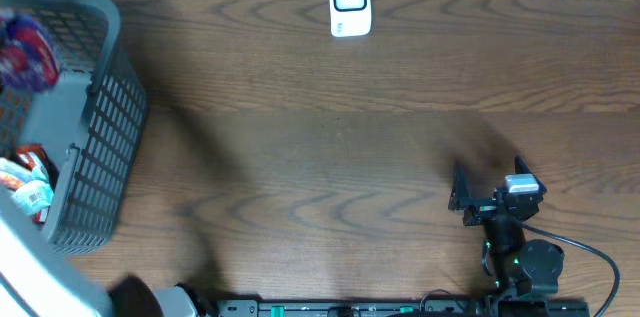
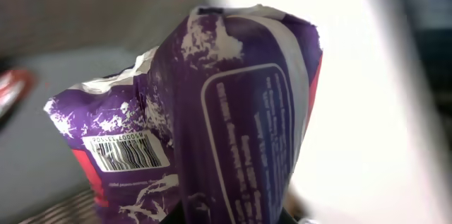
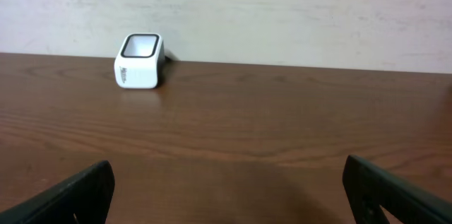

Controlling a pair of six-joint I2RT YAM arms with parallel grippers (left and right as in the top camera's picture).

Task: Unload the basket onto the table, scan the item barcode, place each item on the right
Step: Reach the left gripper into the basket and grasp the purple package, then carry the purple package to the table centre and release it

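Note:
A crumpled purple snack packet (image 2: 240, 111) fills the left wrist view, its white barcode label (image 2: 126, 151) facing the camera at lower left. My left gripper (image 2: 226, 215) is shut on the packet's lower end, and the fingers barely show. From overhead the packet (image 1: 22, 52) is a purple and red blur above the grey basket (image 1: 105, 147) at the far left. The white barcode scanner (image 1: 349, 2) stands at the table's far edge, and it also shows as the scanner (image 3: 140, 60) ahead of my right gripper. My right gripper (image 1: 463, 200) rests open near the front right, its fingers (image 3: 70, 196) wide apart over bare wood.
The basket holds other packets (image 1: 28, 185) in red and white. A blurred white arm link (image 1: 35, 272) crosses the bottom-left corner. A black cable (image 1: 590, 257) trails from the right arm's base. A pale wall backs the table.

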